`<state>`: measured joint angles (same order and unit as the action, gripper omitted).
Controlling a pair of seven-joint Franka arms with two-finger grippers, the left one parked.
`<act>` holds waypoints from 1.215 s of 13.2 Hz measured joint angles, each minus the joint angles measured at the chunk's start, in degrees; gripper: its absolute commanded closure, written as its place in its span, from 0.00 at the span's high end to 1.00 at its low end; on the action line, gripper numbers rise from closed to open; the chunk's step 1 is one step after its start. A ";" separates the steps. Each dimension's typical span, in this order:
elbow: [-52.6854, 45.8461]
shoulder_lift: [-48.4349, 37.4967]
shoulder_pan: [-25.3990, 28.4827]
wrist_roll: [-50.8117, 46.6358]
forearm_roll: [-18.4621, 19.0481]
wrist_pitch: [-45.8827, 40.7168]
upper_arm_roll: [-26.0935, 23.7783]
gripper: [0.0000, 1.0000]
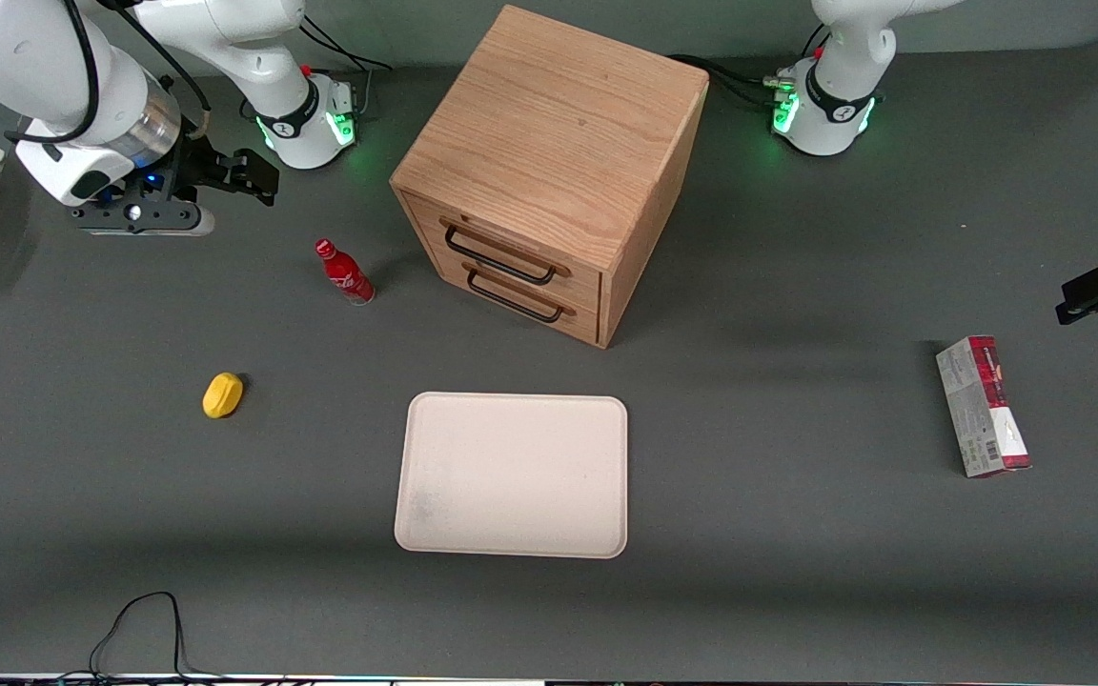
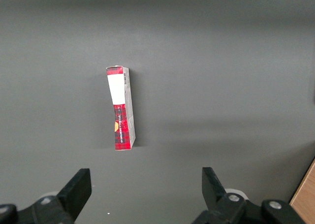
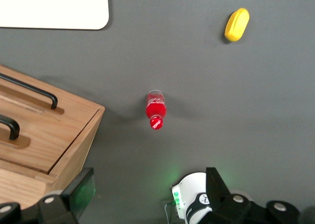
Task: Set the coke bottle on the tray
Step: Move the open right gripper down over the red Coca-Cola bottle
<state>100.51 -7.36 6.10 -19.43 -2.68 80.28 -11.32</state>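
Presently one bottle [image 1: 344, 272] is stood upright on the desk [image 1: 797, 534], apart from one tray [image 1: 513, 474]; the gripper [image 1: 242, 179], spread and empty, is held above.

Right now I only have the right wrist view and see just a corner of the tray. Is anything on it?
Observer: No. The tray is bare all over. It lies nearer the front camera than the cabinet.
Operator: Anything on the table I'm missing?
Observer: A carton lies toward the parked arm's end.
Operator: Where's my pincer relative to the bottle?
Observer: The pincer is open and hangs farther from the front camera than the bottle, more toward the working arm's end. It is not touching the bottle.
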 measured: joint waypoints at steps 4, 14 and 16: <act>6.73 -2.06 0.00 0.03 -0.99 4.02 -0.04 1.00; 40.30 -10.10 2.29 0.88 -1.10 36.42 -0.10 1.00; 43.22 -9.79 2.29 0.89 -1.10 40.48 -0.10 1.00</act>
<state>143.74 -17.14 8.39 -18.54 -3.79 120.76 -11.42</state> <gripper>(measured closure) 0.000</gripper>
